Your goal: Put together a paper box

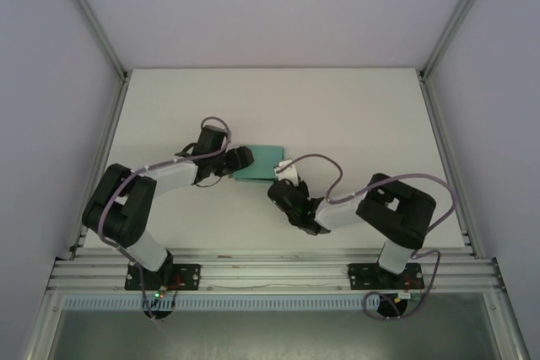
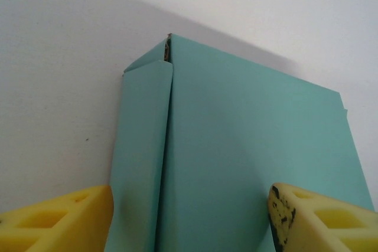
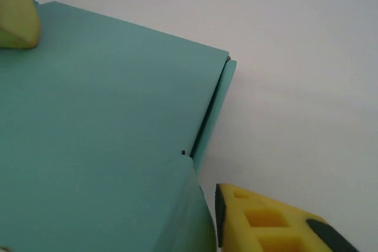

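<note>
Risk check: paper box (image 1: 261, 160) lies flat, middle of desk (image 1: 354, 115), between both arms. Left end effector (image 2: 190, 199) straddles its end; can't tell if squeezing. Right end effector (image 3: 121, 116) parted over corner, nothing gripped. Squeeze hard and you'll buckle thin card; side flap (image 2: 144, 146) may spring out.

A white, matt table (image 1: 363, 115) is seen from above, bounded at its near edge by an aluminium rail (image 1: 270, 274). A teal-green paper box (image 1: 263, 160), folded into a low rectangular shape, is laid flat on the surface near its middle. A narrow side flap (image 2: 142, 157) is folded down along one edge, and a soft shadow is cast on the table beside the box.
</note>
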`<state>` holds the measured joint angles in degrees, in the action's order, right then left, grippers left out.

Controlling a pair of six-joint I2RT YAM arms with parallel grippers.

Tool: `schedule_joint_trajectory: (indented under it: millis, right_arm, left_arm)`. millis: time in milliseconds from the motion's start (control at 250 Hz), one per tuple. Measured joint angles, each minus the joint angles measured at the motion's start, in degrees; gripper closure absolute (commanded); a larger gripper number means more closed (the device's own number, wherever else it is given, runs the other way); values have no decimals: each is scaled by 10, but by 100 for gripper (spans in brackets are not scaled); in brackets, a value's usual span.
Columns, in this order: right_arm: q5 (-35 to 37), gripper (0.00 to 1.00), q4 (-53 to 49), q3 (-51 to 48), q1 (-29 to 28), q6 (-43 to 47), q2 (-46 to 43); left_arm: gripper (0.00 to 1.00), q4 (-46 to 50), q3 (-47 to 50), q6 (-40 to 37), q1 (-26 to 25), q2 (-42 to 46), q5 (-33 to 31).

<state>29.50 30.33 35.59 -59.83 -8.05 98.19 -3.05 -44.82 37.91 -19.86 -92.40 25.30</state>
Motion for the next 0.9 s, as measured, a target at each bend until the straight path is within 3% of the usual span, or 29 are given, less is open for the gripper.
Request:
schedule_joint_trajectory:
  millis: [100,260,460,608,772,903]
  right_arm:
    - [-13,51,-11,-15,0,-1,-24]
    - [-43,32,-43,-49,0,-9,-82]
    - [-57,16,-87,-82,0,-23,-163]
    - [-57,2,-118,-87,0,-43,-219]
    - [-63,0,-146,-85,26,-70,-272]
    - [-105,0,-191,-67,93,-110,-289]
  left_arm:
    - [34,-7,0,-2,0,-3,0]
    - [36,-15,0,-3,0,-15,2]
    - [41,-15,0,-4,0,-19,2]
    - [54,-26,0,-4,0,-27,5]
    - [60,-65,0,-3,0,-46,24]
    - [62,-111,6,2,5,-64,54]
